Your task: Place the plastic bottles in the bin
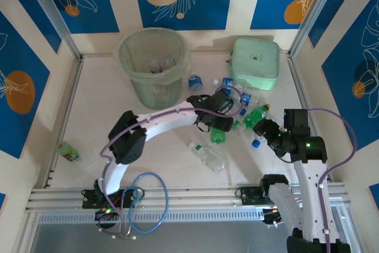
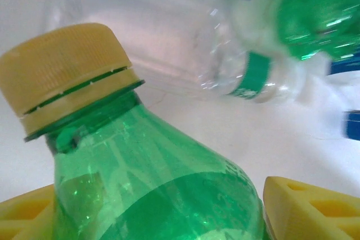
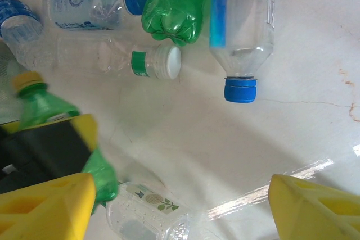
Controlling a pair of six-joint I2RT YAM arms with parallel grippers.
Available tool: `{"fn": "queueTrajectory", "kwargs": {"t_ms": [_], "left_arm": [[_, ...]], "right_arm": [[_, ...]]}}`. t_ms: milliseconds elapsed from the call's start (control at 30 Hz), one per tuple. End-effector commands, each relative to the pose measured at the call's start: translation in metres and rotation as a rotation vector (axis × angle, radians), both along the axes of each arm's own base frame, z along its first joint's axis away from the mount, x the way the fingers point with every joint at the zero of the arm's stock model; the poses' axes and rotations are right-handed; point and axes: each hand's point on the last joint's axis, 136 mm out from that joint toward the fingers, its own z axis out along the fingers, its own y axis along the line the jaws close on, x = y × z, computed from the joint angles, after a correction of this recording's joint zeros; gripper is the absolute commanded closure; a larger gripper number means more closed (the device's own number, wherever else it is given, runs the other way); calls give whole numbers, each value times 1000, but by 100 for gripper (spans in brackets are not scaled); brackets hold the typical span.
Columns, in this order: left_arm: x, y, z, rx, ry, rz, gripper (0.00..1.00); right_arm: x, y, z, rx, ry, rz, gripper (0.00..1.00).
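Your left claw (image 2: pixel 157 198) is clenched on a green bottle (image 2: pixel 140 184) with a yellow cap (image 2: pixel 62 66). In the left wrist view the bottle's body fills the gap and touches both yellow fingers (image 2: pixel 312 206). The bottle is off the counter (image 1: pixel 118 111).

From the top, that claw sits in the bottle cluster to the right of the bin (image 1: pixel 151 90) and apart from it.

Your right claw (image 3: pixel 181 189) is released, with its fingers wide apart, bare counter between them and nothing gripped. A clear bottle with a leaf-print label (image 3: pixel 147 214) lies just beside one finger.

Ahead of it, all lying down:
- a clear bottle with a blue cap (image 3: pixel 242 26)
- a clear bottle with a white cap (image 3: pixel 121 63)
- the base of a second green bottle (image 3: pixel 174 9)
- a small blue-labelled bottle (image 3: pixel 90 7)

The bin stands upright at the far side of the counter, left of centre. A couple of clear bottles (image 1: pixel 161 63) lie inside it. The mint green case (image 1: pixel 256 63) sits far right, near the cluster.

One clear bottle (image 1: pixel 207 155) lies alone on the near side of the cluster, between your two arms. A small green item (image 1: pixel 68 151) is at the counter's left edge, too small to identify.
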Motion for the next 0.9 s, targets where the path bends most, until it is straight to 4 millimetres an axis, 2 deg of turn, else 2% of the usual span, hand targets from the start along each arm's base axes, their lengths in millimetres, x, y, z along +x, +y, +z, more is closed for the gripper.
{"fn": "queueTrajectory", "kwargs": {"t_ms": [0, 167, 267, 333, 433, 567, 700, 867], "left_arm": [[-12, 8, 56, -70, -64, -21, 34], [-18, 23, 117, -137, -156, -52, 33], [-13, 37, 159, -148, -252, -65, 32], [-1, 52, 190, -159, -314, -42, 31], [27, 84, 232, -194, -385, 31, 31], [74, 140, 277, -218, -480, 170, 31], [117, 195, 303, -201, -569, 305, 30], [165, 264, 298, -162, -580, 480, 30]], "right_arm": [[-2, 2, 1, 11, -10, 13, 19], [0, 3, 3, 16, -18, 15, 19], [2, 5, 4, 29, -27, 14, 19], [4, 7, 4, 44, -35, 18, 19], [6, 11, 2, 60, -39, 27, 19], [6, 15, -4, 73, -28, 38, 20], [4, 19, -4, 79, -28, 55, 20], [5, 25, -1, 102, -42, 67, 20]]}}
